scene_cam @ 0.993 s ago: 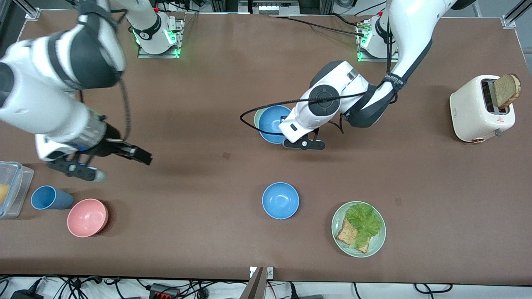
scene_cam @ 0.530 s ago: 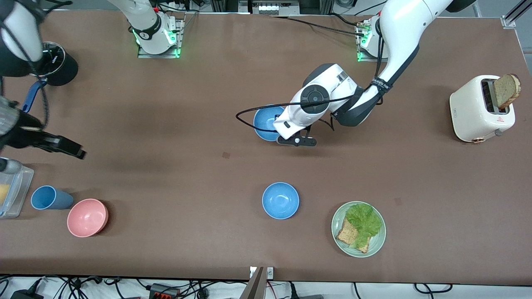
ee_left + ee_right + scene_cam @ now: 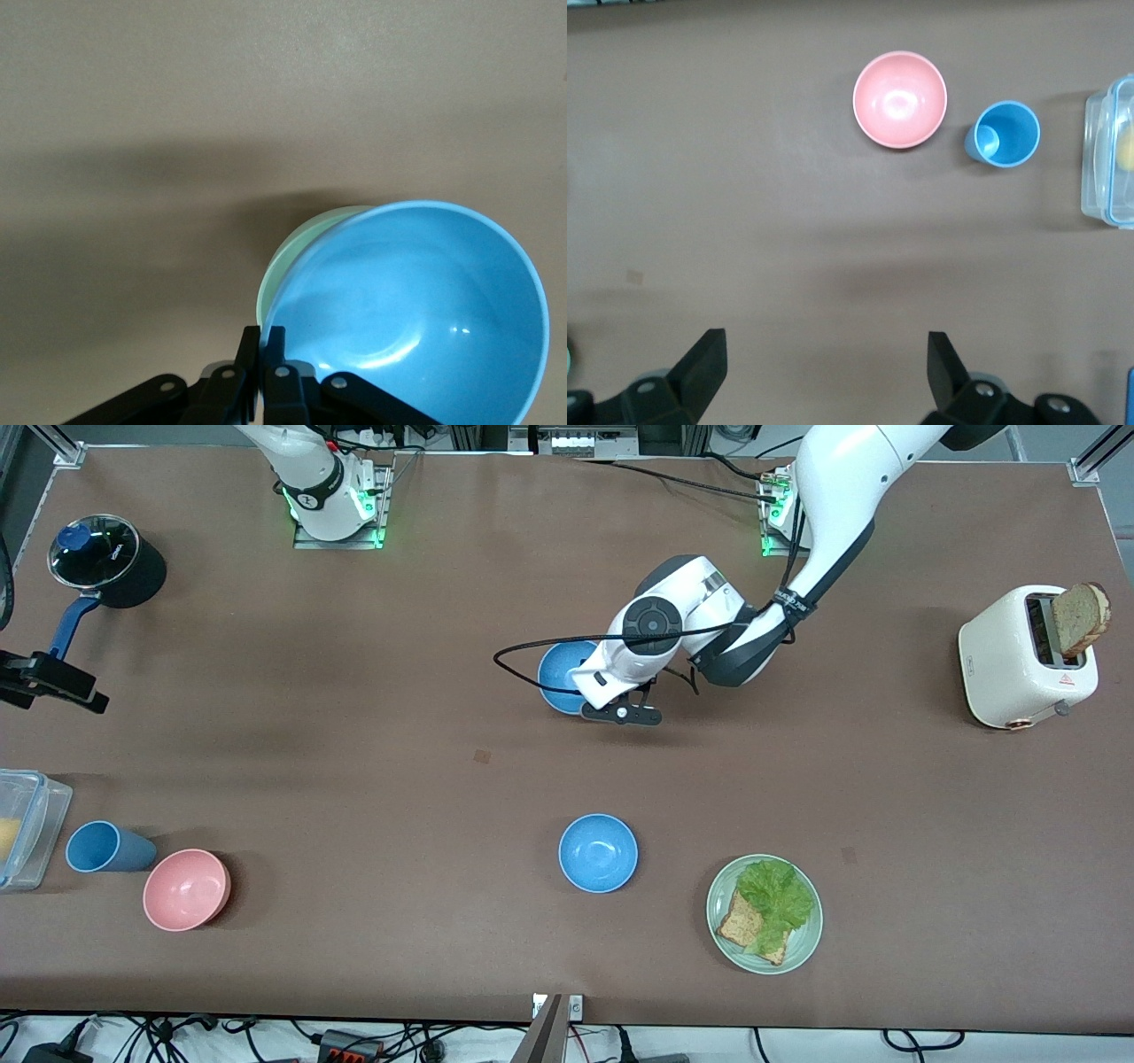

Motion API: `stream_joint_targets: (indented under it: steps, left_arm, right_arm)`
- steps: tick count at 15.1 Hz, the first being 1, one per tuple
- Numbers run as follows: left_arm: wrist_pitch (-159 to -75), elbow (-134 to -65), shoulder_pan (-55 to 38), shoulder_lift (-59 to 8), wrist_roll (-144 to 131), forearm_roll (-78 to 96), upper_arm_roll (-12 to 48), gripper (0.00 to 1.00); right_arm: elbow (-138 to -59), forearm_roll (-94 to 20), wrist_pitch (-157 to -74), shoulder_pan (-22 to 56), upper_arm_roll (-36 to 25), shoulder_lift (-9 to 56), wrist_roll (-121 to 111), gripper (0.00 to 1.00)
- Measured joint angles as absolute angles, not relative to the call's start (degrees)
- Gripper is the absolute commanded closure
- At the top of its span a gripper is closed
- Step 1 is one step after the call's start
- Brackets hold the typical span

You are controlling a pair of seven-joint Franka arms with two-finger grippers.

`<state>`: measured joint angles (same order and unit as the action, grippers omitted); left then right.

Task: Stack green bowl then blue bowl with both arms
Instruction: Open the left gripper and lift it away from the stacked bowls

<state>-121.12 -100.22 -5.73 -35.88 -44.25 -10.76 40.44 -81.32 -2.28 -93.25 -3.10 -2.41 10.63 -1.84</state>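
The blue bowl (image 3: 416, 310) hangs pinched by its rim in the left gripper (image 3: 263, 354), tilted just over the green bowl (image 3: 297, 252) mid-table. Tilted like that, it could catch the green rim and shove it. The right gripper (image 3: 824, 363), spread wide, waits by the table's edge. Two blue bowls, one green.

No legible words or numbers. Toaster (image 3: 1019, 660) carries a small red triangle warning sign on its side, with a tiny dark mark near its base; lettering too small to read.
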Motion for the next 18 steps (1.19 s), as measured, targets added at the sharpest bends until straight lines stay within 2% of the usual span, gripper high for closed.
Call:
stream_joint_targets:
  steps: [3, 4, 8, 12, 16, 18]
  left_arm:
    - [-121.53, -100.67, -6.32, -35.92, -44.73, -11.23, 40.43, 0.92]
    - [-121.56, -100.72, -6.45, -35.93, -44.75, -11.23, 40.43, 0.84]
    - [-121.58, -100.77, -6.41, -35.94, -46.07, -11.24, 40.32, 0.69]
    - [-121.40, -100.34, -5.68, -35.86, -46.68, -11.25, 40.24, 0.67]
    - [-117.48, -97.03, -2.11, -35.03, -46.56, -11.31, 40.39, 0.67]
    - [-113.20, -93.97, -0.53, -33.63, -45.80, -11.35, 40.46, 0.64]
  right_arm:
    - [-81.82, -0.35, -91.71, -2.65, -2.15, 10.46, -1.84, 0.00]
    - [-82.63, -0.19, -91.74, -2.55, -2.06, 10.08, -1.84, 0.00]
    - [-91.16, 0.30, -95.50, -2.39, -1.99, 4.84, -1.84, 0.00]
    - [-99.58, 1.48, -99.05, -2.36, -1.67, -0.95, -1.84, 0.00]
    - [-100.30, 1.48, -100.57, -2.29, -1.47, -1.29, -1.84, 0.00]
    - [-100.28, 1.48, -100.60, -2.12, -1.41, -1.24, -1.95, 0.00]
